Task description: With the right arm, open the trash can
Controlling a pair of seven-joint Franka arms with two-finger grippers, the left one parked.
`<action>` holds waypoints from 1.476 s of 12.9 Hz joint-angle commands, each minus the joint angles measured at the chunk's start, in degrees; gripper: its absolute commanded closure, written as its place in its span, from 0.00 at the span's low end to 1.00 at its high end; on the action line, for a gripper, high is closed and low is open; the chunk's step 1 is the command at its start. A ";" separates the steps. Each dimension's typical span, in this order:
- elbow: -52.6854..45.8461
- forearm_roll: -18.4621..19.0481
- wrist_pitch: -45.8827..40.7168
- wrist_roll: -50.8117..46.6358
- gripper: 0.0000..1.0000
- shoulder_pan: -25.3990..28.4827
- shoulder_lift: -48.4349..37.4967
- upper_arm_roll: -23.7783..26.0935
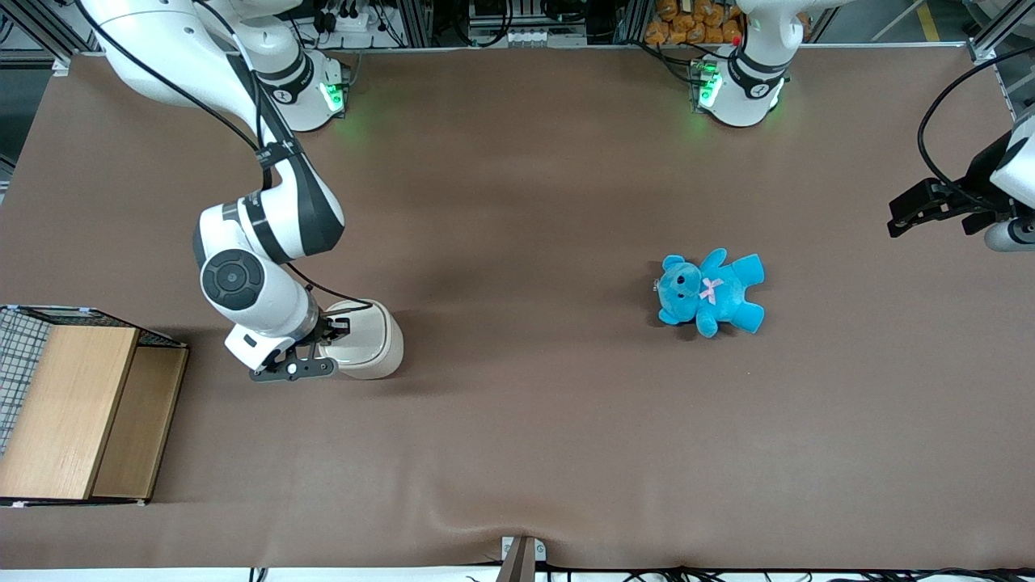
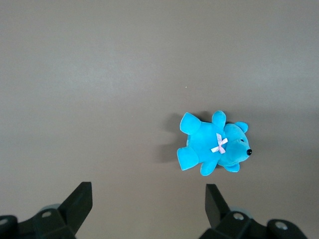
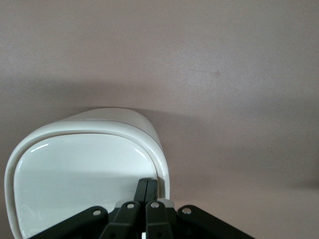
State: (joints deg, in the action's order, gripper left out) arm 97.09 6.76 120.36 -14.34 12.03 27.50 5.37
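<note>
Small cream-white plastic trash can sits lower left of the front view, lid down. Right arm's black two-finger gripper has fingers pressed together at the lid's edge. Risk: tip skids off the glossy lid, or shoves the light bin sideways.

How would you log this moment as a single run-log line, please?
phase: lid contact | gripper: shut, fingertips at trash can lid edge | lid: down | teddy: toward parked arm's end
</note>
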 commanded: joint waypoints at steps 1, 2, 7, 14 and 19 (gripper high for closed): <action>1.36 1.07 0.76 -1.13 1.00 -0.08 0.27 0.34; 0.48 0.72 0.49 -0.78 1.00 -0.16 -0.16 0.34; -13.20 -2.87 -17.67 -0.86 0.58 0.10 -1.49 0.78; -22.11 -5.26 -33.68 3.78 0.00 -5.17 -9.99 -0.10; -18.01 -5.35 -39.85 10.82 0.00 -11.41 -21.06 -0.10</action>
State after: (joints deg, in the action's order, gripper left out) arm 74.26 2.46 80.82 -6.29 2.87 11.49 4.68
